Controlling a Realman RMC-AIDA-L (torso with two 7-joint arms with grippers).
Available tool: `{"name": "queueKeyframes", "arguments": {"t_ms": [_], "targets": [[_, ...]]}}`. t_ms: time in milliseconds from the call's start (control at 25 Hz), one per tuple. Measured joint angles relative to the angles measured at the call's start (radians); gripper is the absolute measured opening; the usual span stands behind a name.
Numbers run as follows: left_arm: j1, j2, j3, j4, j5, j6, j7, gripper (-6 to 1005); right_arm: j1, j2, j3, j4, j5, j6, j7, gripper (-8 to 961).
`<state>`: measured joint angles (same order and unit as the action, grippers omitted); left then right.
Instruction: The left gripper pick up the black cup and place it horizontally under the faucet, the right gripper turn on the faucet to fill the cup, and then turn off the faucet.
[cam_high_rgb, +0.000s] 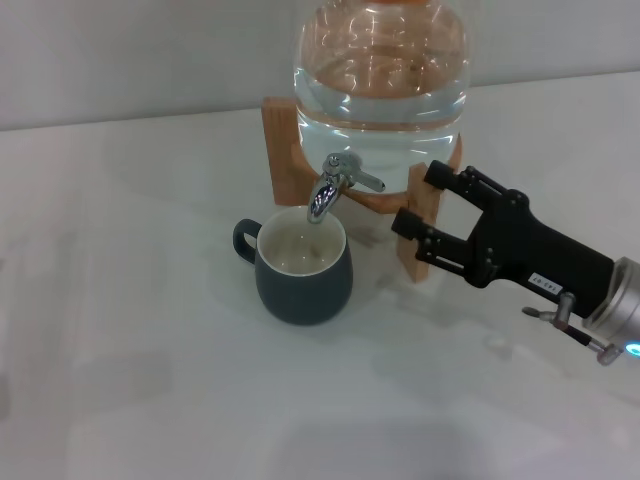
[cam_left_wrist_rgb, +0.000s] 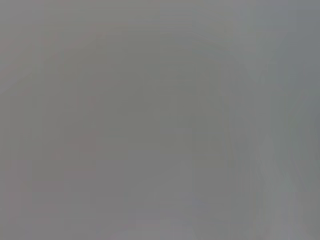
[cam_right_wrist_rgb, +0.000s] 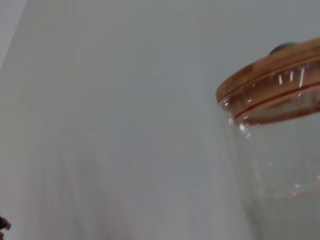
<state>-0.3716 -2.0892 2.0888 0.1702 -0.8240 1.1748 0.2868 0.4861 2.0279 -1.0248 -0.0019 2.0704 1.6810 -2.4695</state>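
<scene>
In the head view, the black cup (cam_high_rgb: 303, 267) is standing upright on the white table (cam_high_rgb: 130, 380), its cream inside facing up and its small handle pointing toward the robot's left. The faucet (cam_high_rgb: 335, 187) is sticking out of the glass jar (cam_high_rgb: 381, 70), which is holding water and sitting on a wooden stand (cam_high_rgb: 283, 140). The spout is hanging just above the far rim of the cup, and the short lever is pointing toward the robot's right. The right gripper (cam_high_rgb: 420, 205) is reaching in from the right, near the faucet but not touching it. Its two fingers are standing wide apart and holding nothing; the lever is lying just beyond the fingertips, toward the robot's left, and the cup is sitting further left and lower, apart from both fingers. One finger is passing in front of a leg of the stand. The left gripper is not showing in this view.

The left wrist view is showing only a plain grey blur, with nothing to make out.

In the right wrist view, the upper part of the jar (cam_right_wrist_rgb: 280, 165) is appearing with its wooden lid (cam_right_wrist_rgb: 265, 75) against a pale background.
</scene>
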Motion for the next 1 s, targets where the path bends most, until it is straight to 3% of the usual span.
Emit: {"name": "queueKeyframes", "arguments": {"t_ms": [1000], "targets": [[-0.007, 0.000, 0.013, 0.003, 0.000, -0.024, 0.000, 891, 0.062, 0.000, -0.044, 0.003, -0.019, -0.038, 0.039, 843]]}}
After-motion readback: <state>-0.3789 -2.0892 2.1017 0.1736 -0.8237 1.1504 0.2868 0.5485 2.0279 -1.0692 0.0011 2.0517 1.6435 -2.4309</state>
